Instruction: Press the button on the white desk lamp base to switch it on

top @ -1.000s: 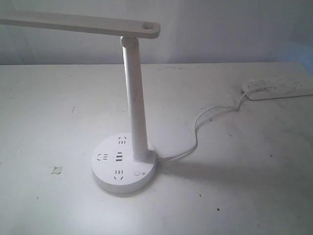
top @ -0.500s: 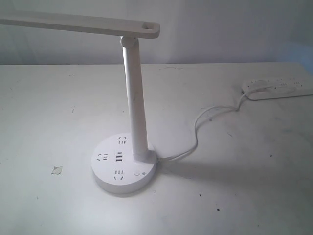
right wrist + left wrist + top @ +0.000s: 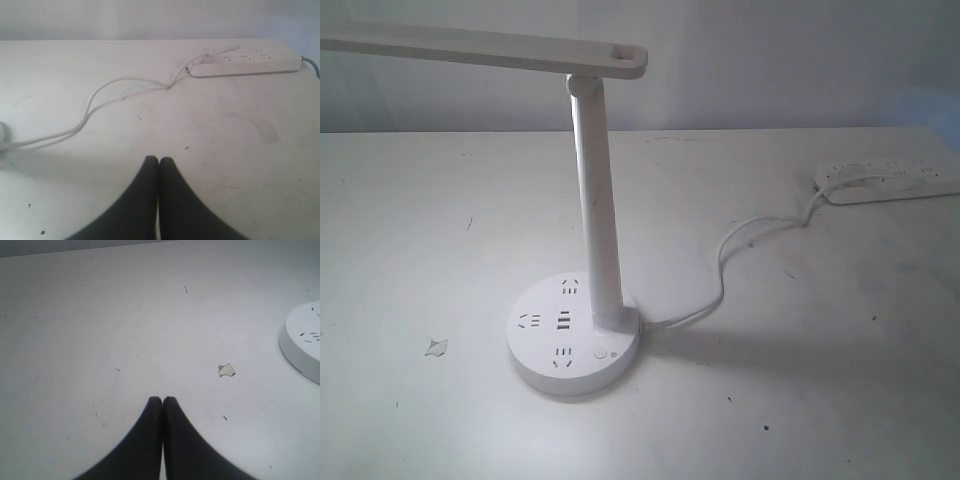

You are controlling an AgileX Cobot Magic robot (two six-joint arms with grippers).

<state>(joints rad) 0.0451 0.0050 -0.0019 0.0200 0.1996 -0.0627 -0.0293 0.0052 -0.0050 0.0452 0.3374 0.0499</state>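
The white desk lamp base point(image 3: 573, 333) is a round flat disc with dark socket slots, standing near the front middle of the table. Its small round button point(image 3: 599, 354) sits by the foot of the tall stem point(image 3: 596, 200), which carries a long flat lamp head point(image 3: 490, 48). An edge of the base point(image 3: 302, 342) shows in the left wrist view, well away from my left gripper point(image 3: 162, 400), which is shut on nothing. My right gripper point(image 3: 159, 160) is also shut and empty above the bare table. Neither gripper appears in the exterior view.
A white cord point(image 3: 740, 250) runs from the lamp base to a long white power strip point(image 3: 895, 181) at the back right; the strip point(image 3: 245, 63) and cord point(image 3: 100, 105) also show in the right wrist view. A small paper scrap point(image 3: 436, 347) lies left of the base.
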